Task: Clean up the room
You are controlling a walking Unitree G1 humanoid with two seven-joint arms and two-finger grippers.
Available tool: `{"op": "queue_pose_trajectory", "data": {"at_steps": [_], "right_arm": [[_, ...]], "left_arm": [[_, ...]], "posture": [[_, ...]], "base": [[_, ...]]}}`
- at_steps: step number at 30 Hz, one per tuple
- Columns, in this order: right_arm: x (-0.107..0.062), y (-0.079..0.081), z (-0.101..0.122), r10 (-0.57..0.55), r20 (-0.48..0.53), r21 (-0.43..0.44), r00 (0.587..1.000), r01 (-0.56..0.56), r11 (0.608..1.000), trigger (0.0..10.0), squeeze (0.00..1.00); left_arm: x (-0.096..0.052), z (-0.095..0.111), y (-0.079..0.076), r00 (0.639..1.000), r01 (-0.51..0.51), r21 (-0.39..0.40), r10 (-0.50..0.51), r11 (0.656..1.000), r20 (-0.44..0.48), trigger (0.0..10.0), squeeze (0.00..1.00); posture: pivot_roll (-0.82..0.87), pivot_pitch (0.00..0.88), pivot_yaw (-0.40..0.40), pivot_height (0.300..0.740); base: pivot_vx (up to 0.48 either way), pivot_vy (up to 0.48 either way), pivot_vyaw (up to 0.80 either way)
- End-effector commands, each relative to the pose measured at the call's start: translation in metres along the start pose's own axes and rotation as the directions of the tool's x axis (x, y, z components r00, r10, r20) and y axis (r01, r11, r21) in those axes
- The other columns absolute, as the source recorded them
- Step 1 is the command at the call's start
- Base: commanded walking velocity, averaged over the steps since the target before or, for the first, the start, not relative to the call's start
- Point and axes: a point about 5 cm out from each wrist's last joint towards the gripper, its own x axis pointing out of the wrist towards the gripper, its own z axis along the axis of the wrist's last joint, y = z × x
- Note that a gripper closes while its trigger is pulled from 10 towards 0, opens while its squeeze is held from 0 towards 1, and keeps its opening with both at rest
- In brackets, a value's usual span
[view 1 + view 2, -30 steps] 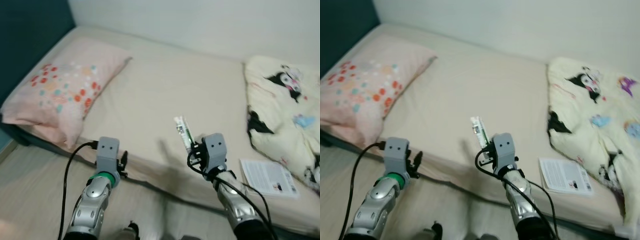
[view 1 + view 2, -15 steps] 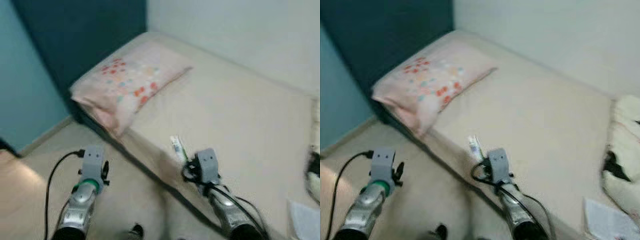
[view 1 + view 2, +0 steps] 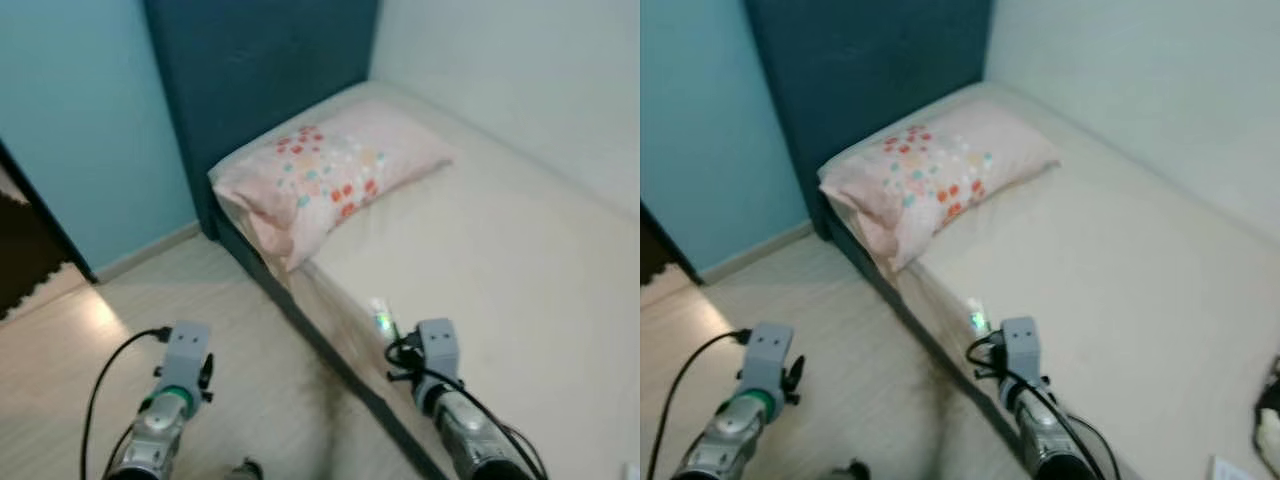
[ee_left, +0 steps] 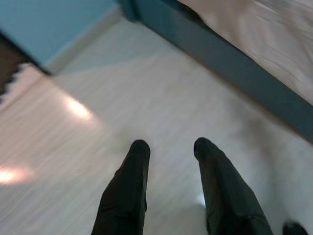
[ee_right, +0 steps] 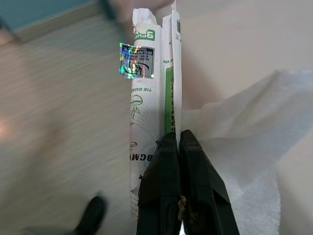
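Upright, white-and-green packet (image 5: 149,117) (holographic sticker) in right pincer (image 5: 173,147).

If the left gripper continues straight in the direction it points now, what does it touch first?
Most likely the pale wooden floor: the open left gripper points down at it, with nothing between. The dark bed frame lies off to the side.

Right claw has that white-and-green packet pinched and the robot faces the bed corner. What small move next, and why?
Probably keep the grip and turn further toward the open floor to look for a bin. The right claw is shut on the packet, held above the bed edge, and no bin is visible here. The left claw hangs open over the floor, so nothing needs picking up first.
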Motion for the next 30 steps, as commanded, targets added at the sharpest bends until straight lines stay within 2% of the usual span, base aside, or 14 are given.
{"op": "queue_pose_trajectory", "data": {"at_steps": [1,14,21,30], "right_arm": [[-0.002,0.002,-0.006,0.007,-0.026,0.004,1.000,-0.007,1.000,10.0,0.00],[0.001,0.003,-0.002,-0.019,0.006,0.068,1.000,0.018,0.998,10.0,0.00],[0.000,0.005,-0.003,0.005,0.011,0.024,1.000,-0.005,1.000,10.0,0.00],[0.007,0.012,0.017,0.060,0.082,-0.056,0.995,-0.056,0.997,10.0,0.00]], "left_arm": [[-0.004,-0.008,-0.002,1.000,0.004,0.011,-0.004,1.000,-0.014,10.0,0.00],[-0.003,-0.005,0.005,0.999,0.012,0.072,-0.015,0.997,0.044,10.0,0.00],[-0.002,0.000,0.004,0.998,0.005,0.064,-0.009,0.998,0.069,10.0,0.00],[-0.005,-0.005,0.005,0.998,-0.018,0.038,0.015,0.999,0.063,10.0,0.00]], "posture": [[-0.01,0.000,-0.019,0.720],[-0.02,0.000,0.027,0.720],[-0.02,0.000,0.027,0.720],[-0.01,0.000,-0.001,0.720]], "base": [[0.000,0.000,0.73],[0.000,0.000,0.73],[0.000,0.000,0.73],[0.000,0.000,0.73]]}}
